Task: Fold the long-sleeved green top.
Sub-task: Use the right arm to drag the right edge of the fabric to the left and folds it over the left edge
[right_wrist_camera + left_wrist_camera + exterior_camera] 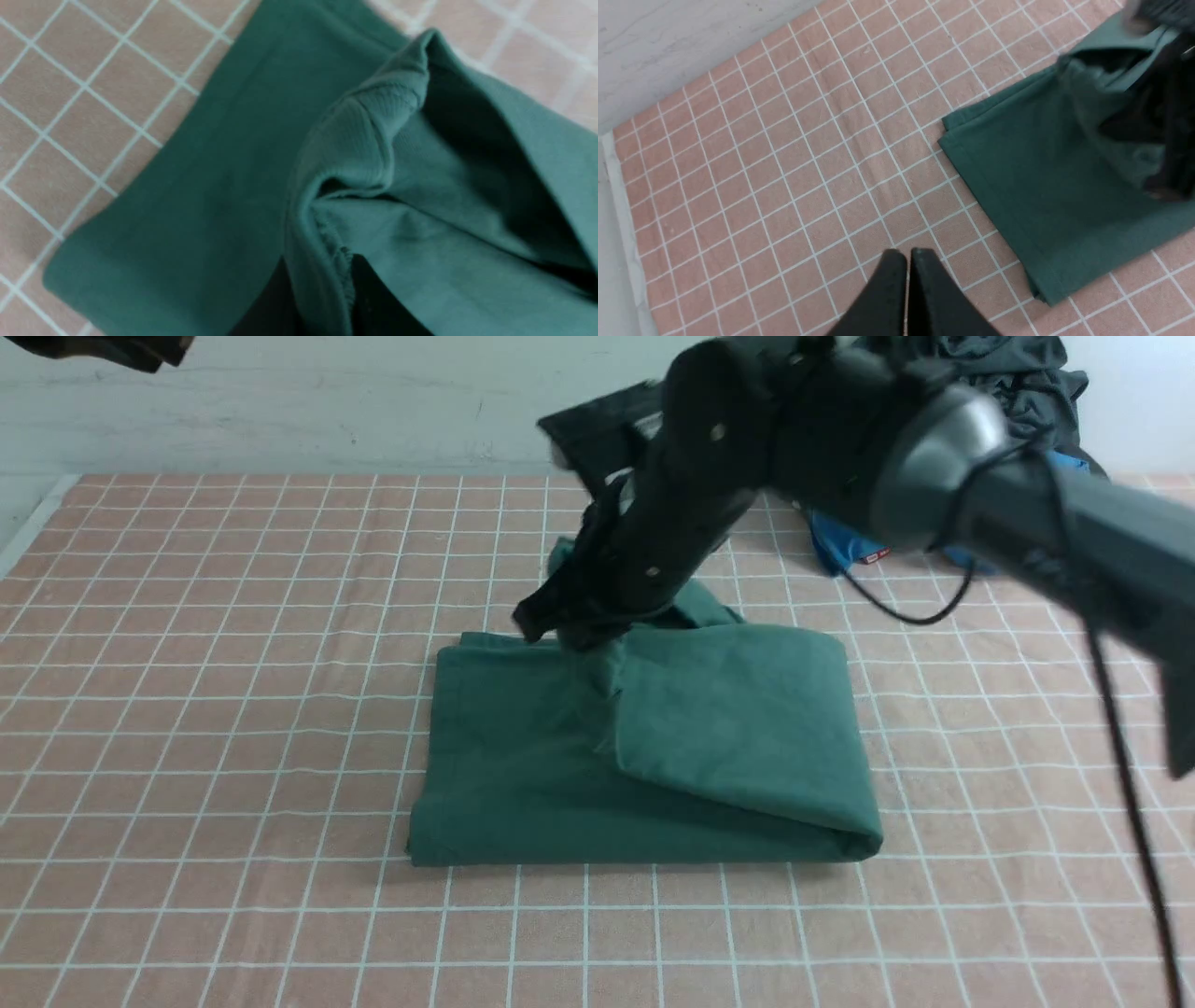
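Mat (233, 915) bears top (523, 775) mid-fold, far edge pinched by right gripper (568, 627) (left gripper (908, 255) closed, empty); next, likely carry it left.

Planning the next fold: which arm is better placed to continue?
Right. The right gripper is shut on a fold of the green long-sleeved top at its far edge; the left gripper is shut, empty, beside the top.

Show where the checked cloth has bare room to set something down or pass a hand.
Bare cloth lies left of the green top, out to the table's side, and along the near edge. Crowded: far right, where the right arm crosses by the blue garment and dark grey garment.
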`<act>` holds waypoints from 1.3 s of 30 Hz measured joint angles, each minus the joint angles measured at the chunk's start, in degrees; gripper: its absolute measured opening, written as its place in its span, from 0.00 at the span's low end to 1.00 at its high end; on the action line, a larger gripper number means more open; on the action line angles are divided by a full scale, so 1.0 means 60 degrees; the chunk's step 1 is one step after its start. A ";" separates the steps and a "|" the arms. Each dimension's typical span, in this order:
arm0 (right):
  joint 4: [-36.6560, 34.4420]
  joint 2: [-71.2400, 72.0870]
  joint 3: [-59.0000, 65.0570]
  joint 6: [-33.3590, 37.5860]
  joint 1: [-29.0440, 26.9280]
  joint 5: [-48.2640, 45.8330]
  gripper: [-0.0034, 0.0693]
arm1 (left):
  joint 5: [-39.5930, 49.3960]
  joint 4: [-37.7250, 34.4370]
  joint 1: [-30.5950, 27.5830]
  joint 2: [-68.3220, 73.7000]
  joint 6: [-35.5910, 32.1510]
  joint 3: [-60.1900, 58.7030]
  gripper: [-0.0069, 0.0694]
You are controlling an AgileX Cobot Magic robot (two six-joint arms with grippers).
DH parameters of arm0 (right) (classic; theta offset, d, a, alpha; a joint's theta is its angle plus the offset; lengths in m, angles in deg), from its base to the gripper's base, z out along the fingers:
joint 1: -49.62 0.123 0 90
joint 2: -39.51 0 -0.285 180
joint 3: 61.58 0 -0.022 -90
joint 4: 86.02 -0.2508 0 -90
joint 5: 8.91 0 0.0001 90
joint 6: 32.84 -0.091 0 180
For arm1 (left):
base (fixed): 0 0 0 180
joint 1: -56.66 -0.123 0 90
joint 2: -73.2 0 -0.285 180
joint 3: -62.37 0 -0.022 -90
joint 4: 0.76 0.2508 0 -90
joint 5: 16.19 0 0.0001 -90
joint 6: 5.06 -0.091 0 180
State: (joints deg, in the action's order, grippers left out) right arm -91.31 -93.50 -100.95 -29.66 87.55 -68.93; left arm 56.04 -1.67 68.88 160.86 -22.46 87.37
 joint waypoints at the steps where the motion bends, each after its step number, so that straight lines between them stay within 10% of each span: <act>1: -0.0127 -0.0296 -0.0259 -0.0008 0.0066 0.0021 0.15 | 0.0000 0.0000 0.0000 -0.0055 0.0000 0.0000 0.08; 8: -0.1239 -0.1799 -0.1464 0.0108 0.0219 -0.0020 0.28 | 0.0019 0.0000 0.0000 -0.0136 0.0000 0.0000 0.08; 12: -0.1340 -0.1790 -0.2263 0.0170 0.0209 -0.0665 0.58 | 0.0028 -0.0009 0.0000 -0.0009 0.0009 0.0000 0.08; 18: 0.0603 -0.1033 -0.3343 0.0225 -0.0180 -0.1816 0.80 | 0.0026 -0.0621 -0.0011 0.0685 0.0040 0.0000 0.08; 27: 0.1383 0.0353 -0.0815 0.0032 -0.2078 -0.1869 0.70 | -0.0074 -0.2645 0.0081 0.3559 -0.0703 0.0000 0.08; 39: 0.0881 -0.0208 0.2043 0.0032 -0.3036 -0.0334 0.58 | -0.0611 -0.2041 0.1123 0.7635 -0.0661 0.0000 0.08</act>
State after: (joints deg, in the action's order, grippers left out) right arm -86.02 -94.75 -88.70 -29.47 69.34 -70.94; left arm 52.37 -13.91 75.62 206.67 -26.42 87.37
